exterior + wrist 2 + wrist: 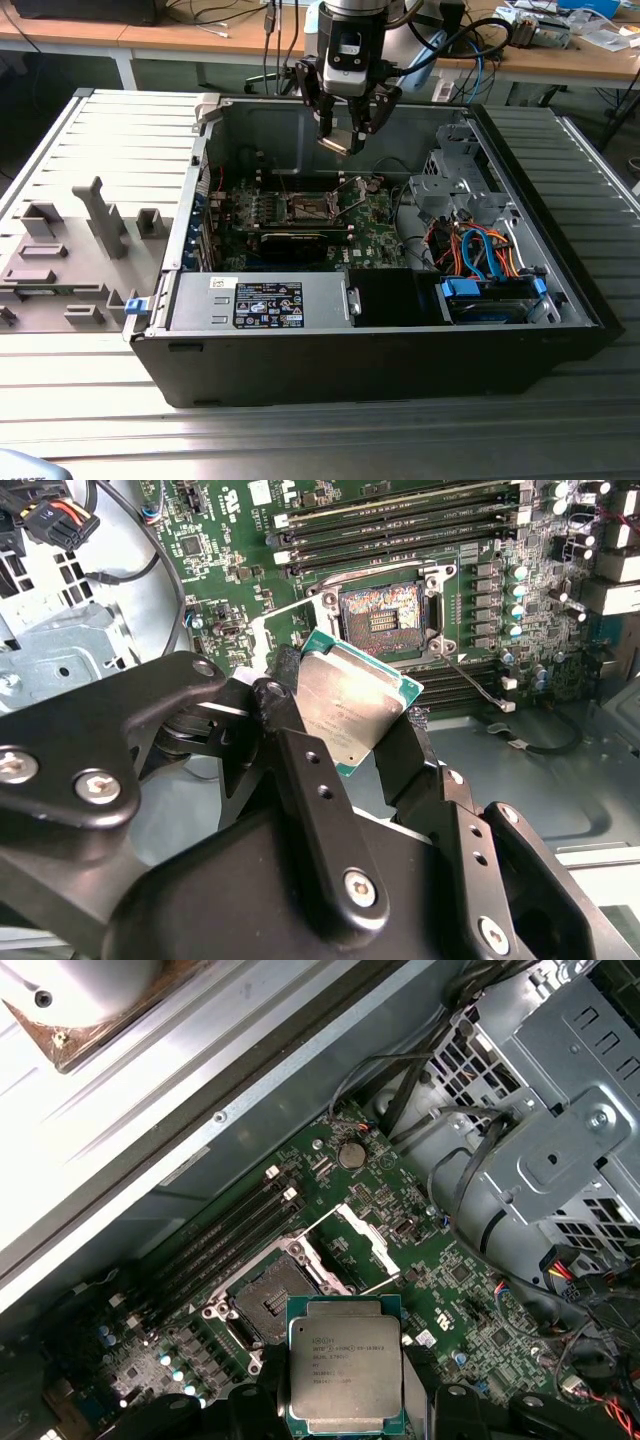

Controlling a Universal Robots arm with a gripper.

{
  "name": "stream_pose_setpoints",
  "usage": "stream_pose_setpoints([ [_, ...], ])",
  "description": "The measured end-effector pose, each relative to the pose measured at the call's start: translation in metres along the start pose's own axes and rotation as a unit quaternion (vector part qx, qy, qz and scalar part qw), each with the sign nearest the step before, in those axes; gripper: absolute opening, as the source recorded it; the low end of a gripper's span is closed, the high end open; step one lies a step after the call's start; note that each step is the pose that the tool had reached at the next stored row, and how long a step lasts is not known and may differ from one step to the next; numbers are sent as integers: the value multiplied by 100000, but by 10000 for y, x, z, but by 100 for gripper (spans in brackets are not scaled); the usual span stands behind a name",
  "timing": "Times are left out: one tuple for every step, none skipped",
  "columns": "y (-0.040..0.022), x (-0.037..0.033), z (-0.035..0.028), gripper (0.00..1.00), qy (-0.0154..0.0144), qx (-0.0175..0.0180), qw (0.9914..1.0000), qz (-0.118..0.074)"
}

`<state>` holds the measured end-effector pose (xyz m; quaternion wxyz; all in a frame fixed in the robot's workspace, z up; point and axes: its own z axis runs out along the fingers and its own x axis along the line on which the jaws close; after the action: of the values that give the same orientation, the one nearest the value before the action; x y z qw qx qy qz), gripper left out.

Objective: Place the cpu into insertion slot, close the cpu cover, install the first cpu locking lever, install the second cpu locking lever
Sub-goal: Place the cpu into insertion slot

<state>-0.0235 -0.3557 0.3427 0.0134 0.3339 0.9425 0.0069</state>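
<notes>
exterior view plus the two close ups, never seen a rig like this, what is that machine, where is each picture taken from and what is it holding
The machine is a single robot arm; its grasping end, the gripper, hangs over an open computer case that lies on a ribbed metal table. The exterior view comes from a camera standing off the arm. Both wrist views come from cameras riding on the arm, looking down past the gripper. The gripper is shut on the cpu, a flat silver square chip, held above the green motherboard. On that board sits the insertion slot, with no chip in it, and the cpu cover swung open beside it.
</notes>
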Motion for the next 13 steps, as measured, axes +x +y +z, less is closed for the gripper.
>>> stream_pose_setpoints([
  [0,0,0,55,-3,-2,100000,34],
  [0,0,0,55,-3,0,100000,67],
  [0,0,0,55,-3,-1,100000,117],
  [0,0,0,55,-5,1,100000,147],
  [0,0,0,55,-5,3,100000,177],
  [0,0,0,55,-5,3,100000,207],
  [0,0,0,55,-7,2,100000,226],
  [0,0,0,55,-7,2,100000,246],
  [0,0,0,55,-7,6,100000,266],
  [0,0,0,55,-7,4,100000,288],
  [0,0,0,55,-7,4,99999,325],
  [0,0,0,55,-10,4,99999,381],
  [0,0,0,55,-9,7,99999,408],
])
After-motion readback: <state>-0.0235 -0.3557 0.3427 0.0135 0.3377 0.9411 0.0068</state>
